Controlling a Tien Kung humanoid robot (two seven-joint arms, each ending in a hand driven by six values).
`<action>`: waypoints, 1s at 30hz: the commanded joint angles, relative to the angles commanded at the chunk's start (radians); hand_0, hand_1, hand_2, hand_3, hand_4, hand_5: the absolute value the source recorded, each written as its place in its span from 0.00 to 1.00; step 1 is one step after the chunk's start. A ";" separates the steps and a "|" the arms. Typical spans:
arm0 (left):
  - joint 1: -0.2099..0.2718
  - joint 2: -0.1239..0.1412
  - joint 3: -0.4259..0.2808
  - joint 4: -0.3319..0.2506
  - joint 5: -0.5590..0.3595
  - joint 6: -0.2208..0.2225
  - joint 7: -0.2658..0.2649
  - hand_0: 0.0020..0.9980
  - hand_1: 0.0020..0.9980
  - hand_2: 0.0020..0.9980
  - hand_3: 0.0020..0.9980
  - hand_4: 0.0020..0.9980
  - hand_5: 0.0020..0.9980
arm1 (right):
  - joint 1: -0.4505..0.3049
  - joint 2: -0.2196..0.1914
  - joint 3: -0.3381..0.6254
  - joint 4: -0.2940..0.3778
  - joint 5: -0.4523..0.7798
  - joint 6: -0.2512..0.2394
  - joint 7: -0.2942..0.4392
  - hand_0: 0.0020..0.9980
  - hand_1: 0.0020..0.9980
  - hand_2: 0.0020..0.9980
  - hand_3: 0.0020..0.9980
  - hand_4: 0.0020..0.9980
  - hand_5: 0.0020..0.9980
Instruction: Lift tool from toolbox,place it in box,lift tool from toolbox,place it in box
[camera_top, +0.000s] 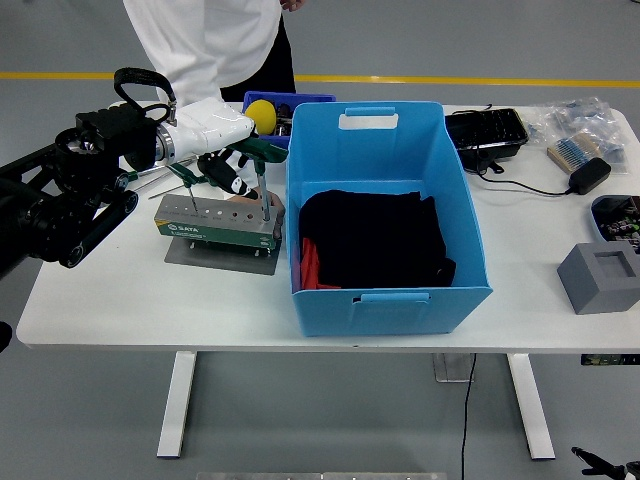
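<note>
Grey floor with a yellow line runs behind our white table (120, 300), where a person in a white top (205, 40) stands at the far side, cut off above the chest. Our left hand (222, 135), white-shelled on a black arm, hangs over the green toolbox (215, 220) at the table's left; its fingers are at a green-handled tool (222, 172), whose shaft we cannot follow to the tip, so we cannot tell whether it is clear of the toolbox holes. One more green-handled tool (262, 192) stands upright in the toolbox toward its left end. Just right of the toolbox sits the blue box (380, 150), open-topped, with black cloth (375, 240) and something red (312, 265) half hidden inside. Behind the hand, a small blue bin (300, 99) and a yellow object (262, 112) are partly covered. Toward the right lie a black tray (487, 130), a black adapter with cable (585, 176), clear bags of parts (575, 120) and a grey block (600, 275). Our right hand just shows in the bottom right corner.
</note>
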 joint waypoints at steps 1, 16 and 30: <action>0.001 -0.002 -0.001 0.002 -0.011 0.003 0.002 0.27 0.14 0.18 0.27 1.00 0.57 | -0.001 0.000 0.000 0.000 -0.001 0.000 0.000 0.64 0.62 0.68 0.56 0.82 0.67; -0.001 -0.015 0.004 0.024 -0.144 0.020 0.033 0.21 0.07 0.12 0.17 1.00 0.59 | -0.004 0.002 0.007 0.000 -0.009 0.000 -0.002 0.64 0.62 0.68 0.56 0.82 0.67; -0.007 -0.015 -0.005 0.025 -0.219 0.068 0.010 0.16 0.00 0.01 0.03 1.00 0.67 | 0.001 0.000 -0.001 -0.001 0.006 -0.001 0.002 0.64 0.62 0.68 0.56 0.82 0.67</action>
